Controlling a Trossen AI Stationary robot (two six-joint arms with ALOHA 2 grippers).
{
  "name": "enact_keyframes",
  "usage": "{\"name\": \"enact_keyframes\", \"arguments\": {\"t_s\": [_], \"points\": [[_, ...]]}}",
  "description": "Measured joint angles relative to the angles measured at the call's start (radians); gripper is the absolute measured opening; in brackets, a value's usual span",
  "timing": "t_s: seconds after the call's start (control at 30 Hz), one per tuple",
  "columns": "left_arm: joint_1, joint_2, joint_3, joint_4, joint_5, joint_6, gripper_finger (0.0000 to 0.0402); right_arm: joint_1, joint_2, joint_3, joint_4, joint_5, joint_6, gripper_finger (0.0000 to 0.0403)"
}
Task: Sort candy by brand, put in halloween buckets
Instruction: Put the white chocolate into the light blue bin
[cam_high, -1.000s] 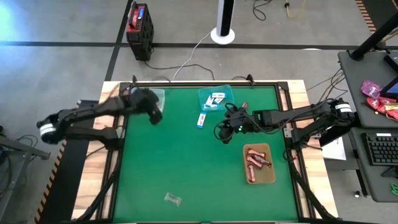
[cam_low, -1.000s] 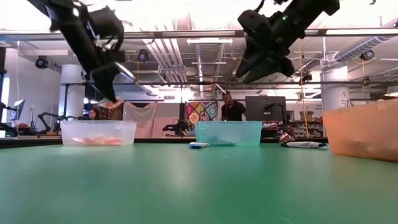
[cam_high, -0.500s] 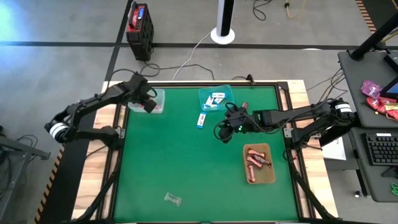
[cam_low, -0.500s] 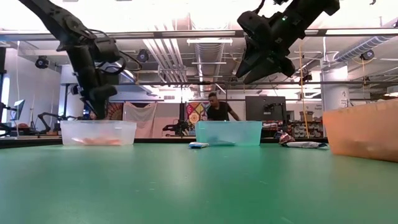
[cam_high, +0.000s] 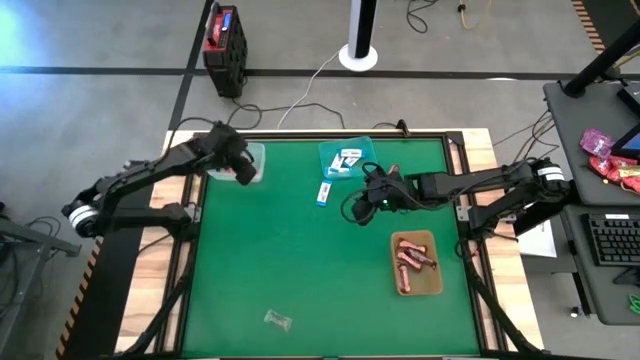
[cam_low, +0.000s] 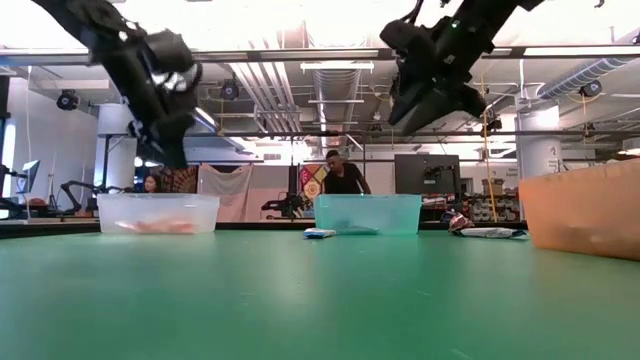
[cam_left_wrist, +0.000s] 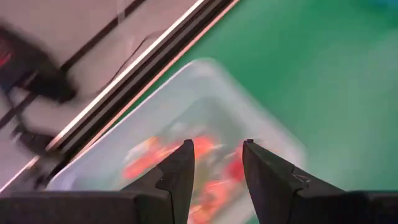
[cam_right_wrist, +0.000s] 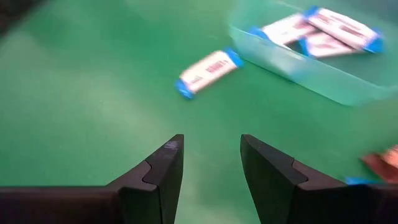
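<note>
Red-pink sweets in mint container blurred, count unclear. Dark bar cut by frame edge. Clear twist too small to identify.

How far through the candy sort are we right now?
Mostly done. Red twists fill the mint bin, white-blue packets the teal bin, brown bars the amber tray. Nothing is in hand: the left pincer is open and empty over the mint bin, the right pincer open above the mat. Left: a loose packet, a bar near the teal bin, and a clear twist.
</note>
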Motion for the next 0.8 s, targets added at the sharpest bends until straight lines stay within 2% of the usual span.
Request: {"name": "enact_keyframes", "arguments": {"t_s": [0.27,0.37,0.5,0.6,0.73,0.8], "points": [[-0.307,-0.169,0.000,0.000,0.015,-0.104,0.0121,-0.066,0.174,0.210,-0.555,0.011,0.094,0.0152],[-0.433,-0.213,0.000,0.000,0.015,-0.146,0.0121,-0.101,0.240,0.232,-0.687,-0.041,0.069,0.0156],[-0.588,-0.252,0.000,0.003,-0.024,-0.185,0.0121,-0.144,0.289,0.211,-0.706,-0.147,-0.013,0.0163],[-0.682,-0.267,0.000,0.002,-0.101,-0.206,0.0121,-0.170,0.302,0.189,-0.701,-0.165,-0.065,0.0171],[-0.760,-0.274,0.000,0.002,-0.195,-0.215,0.0121,-0.216,0.285,0.138,-0.638,-0.182,-0.141,0.0190],[-0.774,-0.275,0.000,0.002,-0.203,-0.219,0.0121,-0.241,0.259,0.102,-0.573,-0.201,-0.162,0.0199]]}}
